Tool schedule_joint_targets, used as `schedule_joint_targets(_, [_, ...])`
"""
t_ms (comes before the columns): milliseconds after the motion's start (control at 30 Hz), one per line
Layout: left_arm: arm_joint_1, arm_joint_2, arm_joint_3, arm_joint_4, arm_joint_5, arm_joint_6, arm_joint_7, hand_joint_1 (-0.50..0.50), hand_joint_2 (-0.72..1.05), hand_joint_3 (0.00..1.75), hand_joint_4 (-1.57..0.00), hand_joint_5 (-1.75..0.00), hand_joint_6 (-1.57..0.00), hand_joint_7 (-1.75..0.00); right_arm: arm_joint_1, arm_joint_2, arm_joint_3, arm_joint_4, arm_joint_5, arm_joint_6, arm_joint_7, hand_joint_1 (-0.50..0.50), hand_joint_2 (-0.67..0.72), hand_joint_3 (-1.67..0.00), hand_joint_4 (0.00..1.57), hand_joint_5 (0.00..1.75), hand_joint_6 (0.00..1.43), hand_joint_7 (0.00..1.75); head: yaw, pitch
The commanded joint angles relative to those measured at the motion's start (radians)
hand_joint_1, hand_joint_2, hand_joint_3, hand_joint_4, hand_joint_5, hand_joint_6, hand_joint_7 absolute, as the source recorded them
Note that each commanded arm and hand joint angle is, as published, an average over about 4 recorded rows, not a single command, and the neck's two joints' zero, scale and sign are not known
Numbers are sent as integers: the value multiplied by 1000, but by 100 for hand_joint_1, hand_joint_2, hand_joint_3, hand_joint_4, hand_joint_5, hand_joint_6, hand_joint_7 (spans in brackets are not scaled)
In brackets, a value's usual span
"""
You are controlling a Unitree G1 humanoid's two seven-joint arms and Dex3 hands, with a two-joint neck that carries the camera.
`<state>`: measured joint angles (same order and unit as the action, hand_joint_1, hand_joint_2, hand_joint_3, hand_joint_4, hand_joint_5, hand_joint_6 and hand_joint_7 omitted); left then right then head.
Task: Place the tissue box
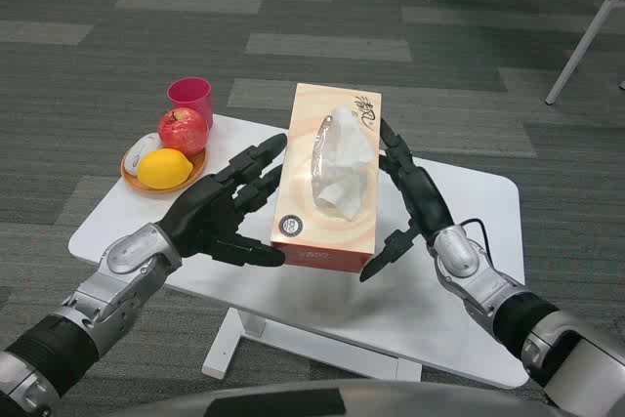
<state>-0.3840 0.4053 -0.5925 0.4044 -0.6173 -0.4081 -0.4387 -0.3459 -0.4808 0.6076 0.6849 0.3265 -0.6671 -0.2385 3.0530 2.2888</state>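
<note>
Fingers (256,171) of the left hand (220,210) and right hand (415,197) stretch flat against the long sides of the tan cardboard tissue box (327,178), holding it in the middle of the frame above the white table (459,290). Its long side points away up the frame. White tissue sticks out on top.

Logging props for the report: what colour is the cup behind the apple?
Pink, or magenta: the cup stands just behind the apple, seen in the head view.
</note>
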Motion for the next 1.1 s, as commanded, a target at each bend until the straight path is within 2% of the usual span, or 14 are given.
schedule_joint_targets(33, [7, -17, 8, -29, 11, 2, -9, 50, 78, 0, 0, -14, 0, 0, 21, 16, -8, -77, -5, -23, -4, -38, -29, -21, 14, 87, 0, 7, 10, 11])
schedule_joint_targets(167, [7, -17, 8, -29, 10, 2, -9, 50, 78, 0, 0, -10, 0, 0, 21, 16, -8, -77, -4, -23, -4, -38, -29, -16, 14, 87, 0, 7, 6, 7])
schedule_joint_targets(300, [7, -17, 8, -29, 11, 2, -8, 50, 78, 0, 0, -15, 0, 0, 21, 16, -8, -77, -5, -23, -4, -38, -29, -24, 14, 87, 0, 7, 6, 8])
schedule_joint_targets(433, [7, -17, 8, -30, 11, 2, -9, 50, 78, 4, 0, -18, 0, 0, 21, 16, -8, -77, -5, -23, -4, -38, -29, -24, 14, 87, 0, 7, 6, 9])
schedule_joint_targets(567, [7, -17, 8, -30, 11, 2, -8, 50, 78, 0, 0, -10, 0, 0, 21, 16, -8, -77, -6, -22, -4, -35, -29, -16, 14, 87, 0, 7, 6, 7])
schedule_joint_targets(633, [7, -17, 8, -29, 11, 2, -8, 50, 78, 0, 0, -15, 0, 0, 21, 16, -8, -77, -6, -22, -4, -33, -29, -20, 14, 87, 0, 7, 6, 7])
schedule_joint_targets(700, [8, -17, 8, -29, 11, 2, -8, 50, 78, 4, 0, -21, 0, 0, 21, 16, -9, -77, -5, -23, -4, -35, -29, -24, 14, 87, 0, 7, 6, 7])
schedule_joint_targets(833, [8, -17, 8, -29, 10, 2, -8, 50, 78, 0, 0, -10, 0, 0, 21, 16, -10, -75, -4, -23, -4, -38, -29, -22, 14, 87, 0, 7, 6, 5])
schedule_joint_targets(1000, [8, -17, 6, -24, 11, 2, -8, 50, 78, 0, 0, -10, 0, 0, 22, 18, -11, -63, -6, -23, -4, -38, -29, -22, 14, 87, 0, 7, 8, 4])
schedule_joint_targets(1100, [8, -16, 4, -20, 10, 2, -8, 50, 78, 0, 0, -10, 0, 0, 21, 21, -12, -51, -4, -23, -4, -38, -34, -18, 15, 87, 0, 7, 8, 2])
